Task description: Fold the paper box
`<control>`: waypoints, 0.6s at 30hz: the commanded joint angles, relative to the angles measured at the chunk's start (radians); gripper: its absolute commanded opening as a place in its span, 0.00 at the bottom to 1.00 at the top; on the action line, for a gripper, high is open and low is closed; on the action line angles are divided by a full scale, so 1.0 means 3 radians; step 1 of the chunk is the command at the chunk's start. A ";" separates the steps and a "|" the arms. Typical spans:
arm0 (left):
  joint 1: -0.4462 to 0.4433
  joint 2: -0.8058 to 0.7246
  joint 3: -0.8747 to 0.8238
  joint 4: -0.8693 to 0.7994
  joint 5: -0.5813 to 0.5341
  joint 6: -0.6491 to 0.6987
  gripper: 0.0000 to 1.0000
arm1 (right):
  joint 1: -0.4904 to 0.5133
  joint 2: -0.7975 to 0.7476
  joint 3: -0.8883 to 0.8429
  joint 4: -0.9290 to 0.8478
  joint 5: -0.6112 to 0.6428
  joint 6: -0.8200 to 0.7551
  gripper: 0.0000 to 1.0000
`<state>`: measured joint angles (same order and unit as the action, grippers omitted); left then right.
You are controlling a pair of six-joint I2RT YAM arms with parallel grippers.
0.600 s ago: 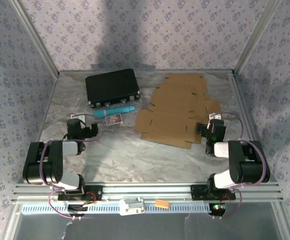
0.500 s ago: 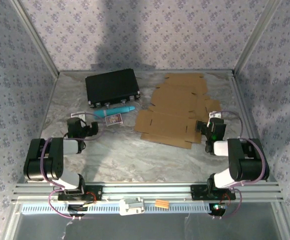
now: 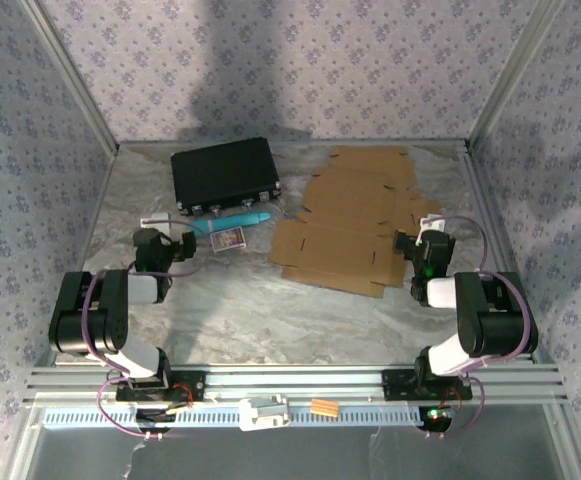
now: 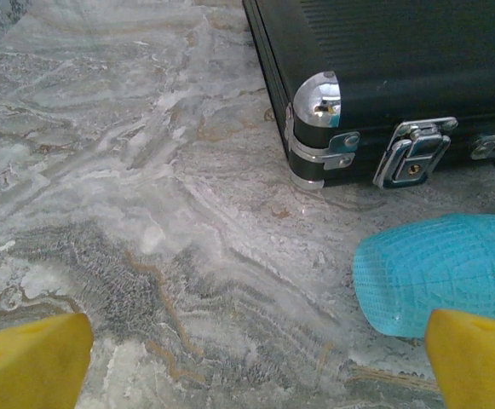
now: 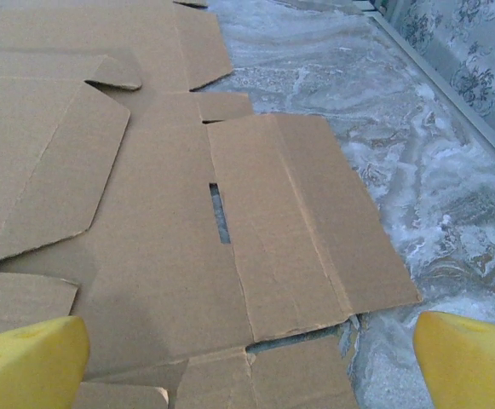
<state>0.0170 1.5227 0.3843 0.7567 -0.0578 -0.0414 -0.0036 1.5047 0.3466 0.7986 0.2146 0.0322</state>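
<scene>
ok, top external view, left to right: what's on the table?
left gripper → black case → flat cardboard box → right gripper, at the cardboard's right edge. I've skipped the teal tool and small card because they sit in line with the case.

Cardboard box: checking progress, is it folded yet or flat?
Flat: the cardboard box lies spread out on the table, with nothing raised.

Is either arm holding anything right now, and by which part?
Nothing held. Left tool open near the black case; right tool open over the flat cardboard.
</scene>
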 commanded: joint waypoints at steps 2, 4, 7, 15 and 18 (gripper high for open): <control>-0.0025 0.0047 0.0100 0.0185 -0.0029 0.0046 1.00 | 0.0025 0.0046 0.0089 0.0150 0.0106 -0.0077 0.99; -0.0023 0.0047 0.0100 0.0188 -0.0032 0.0049 1.00 | 0.0023 0.0047 0.0087 0.0150 0.0106 -0.0077 0.99; -0.0024 0.0046 0.0100 0.0187 -0.0030 0.0049 1.00 | 0.0023 0.0047 0.0087 0.0149 0.0107 -0.0079 0.99; -0.0042 -0.0253 0.0085 0.0001 -0.0174 0.0021 1.00 | 0.0156 -0.0177 0.0077 0.0021 0.0265 -0.0190 0.99; -0.0182 -0.0751 0.0043 -0.0277 -0.0618 0.0034 1.00 | 0.0397 -0.0615 0.0139 -0.0358 0.0837 -0.0192 0.99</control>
<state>-0.0074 1.4212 0.3843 0.7002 -0.1337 -0.0414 0.0715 1.4246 0.3511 0.7616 0.3107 -0.0013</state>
